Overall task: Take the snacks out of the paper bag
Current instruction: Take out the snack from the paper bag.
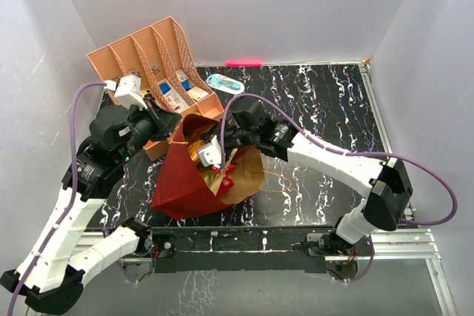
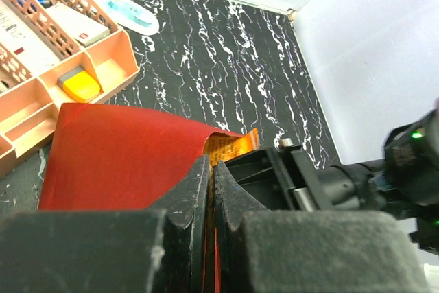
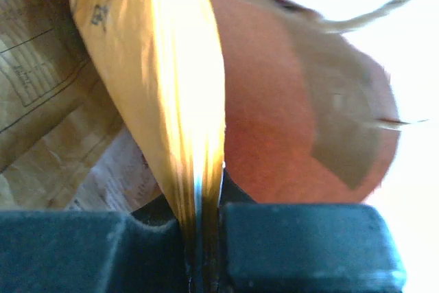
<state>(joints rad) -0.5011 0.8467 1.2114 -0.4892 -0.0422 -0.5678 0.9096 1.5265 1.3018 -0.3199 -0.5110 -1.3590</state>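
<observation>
The dark-red paper bag [image 1: 180, 186] stands upright with its mouth open upward. My left gripper [image 1: 176, 136] is shut on the bag's upper rim; in the left wrist view the jaws [image 2: 210, 169] pinch the red paper [image 2: 116, 152]. My right gripper [image 1: 207, 157] reaches into the mouth. In the right wrist view it [image 3: 202, 204] is shut on a gold-orange snack packet [image 3: 161, 66], with the brown bag interior [image 3: 38, 101] behind. The packet's orange edge also shows in the left wrist view [image 2: 233, 143]. More packets [image 1: 224, 175] lie in the mouth.
A peach slotted organizer [image 1: 148, 53] with small boxes stands at the back left, just behind the bag. A light-blue oval object [image 1: 224, 83] lies beside it. A pink strip [image 1: 244, 62] marks the back edge. White walls enclose the black marbled table [image 1: 318, 109].
</observation>
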